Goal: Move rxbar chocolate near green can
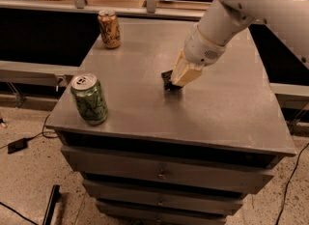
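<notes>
Camera view looks down on a grey cabinet top (145, 113) with drawers (159, 173) stacked beneath it. At the far left corner stands a tan-and-orange patterned can (109, 29), upright, well apart from everything else. Near the front left edge stands the green can (90, 98), also upright, its silver top and pull tab facing up. Behind the cabinet runs a dark bench or shelf (38, 69), and a black cable (19, 144) lies on the speckled floor to the left.

The white arm (222, 23) comes in from the upper right and slants down toward the middle of the top, ending in the gripper (174, 83) with its tan fingers (184, 73) pointing down and to the left. The rxbar chocolate (167, 78) shows as a small dark shape at the very tips, poking out on the side that faces the green can, with its lower edge at or just above the surface; which of the two is hard to tell. The jaws look clamped on the bar, though the arm's own bulk hides most of the grasp.

The bar sits roughly mid-table, well apart from the green can, which is to its left and nearer the front. The stretch of top between the two shows plain grey surface. The tan can stands farther back and off that line.
</notes>
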Controlling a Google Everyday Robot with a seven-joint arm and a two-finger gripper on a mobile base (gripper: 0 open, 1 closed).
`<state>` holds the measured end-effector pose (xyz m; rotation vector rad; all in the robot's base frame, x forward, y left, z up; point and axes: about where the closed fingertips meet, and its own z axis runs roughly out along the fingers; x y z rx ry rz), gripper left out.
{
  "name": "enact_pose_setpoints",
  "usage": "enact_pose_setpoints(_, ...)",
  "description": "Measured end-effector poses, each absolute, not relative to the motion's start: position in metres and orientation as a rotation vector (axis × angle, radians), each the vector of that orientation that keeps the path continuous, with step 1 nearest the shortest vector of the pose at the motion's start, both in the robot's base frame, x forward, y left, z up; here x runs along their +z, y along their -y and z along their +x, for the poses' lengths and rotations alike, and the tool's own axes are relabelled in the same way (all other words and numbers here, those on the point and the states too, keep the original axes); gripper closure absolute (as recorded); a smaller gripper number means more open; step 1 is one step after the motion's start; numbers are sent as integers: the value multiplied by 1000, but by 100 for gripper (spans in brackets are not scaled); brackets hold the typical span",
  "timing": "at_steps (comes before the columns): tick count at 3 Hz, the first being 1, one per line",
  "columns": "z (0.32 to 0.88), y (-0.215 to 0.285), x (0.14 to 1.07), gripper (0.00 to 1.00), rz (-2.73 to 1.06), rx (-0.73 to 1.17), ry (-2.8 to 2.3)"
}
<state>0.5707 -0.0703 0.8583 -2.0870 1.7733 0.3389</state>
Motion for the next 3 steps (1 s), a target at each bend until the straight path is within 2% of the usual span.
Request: enact_pose_setpoints(3,528,8,845,100,-2282,441,-1407)
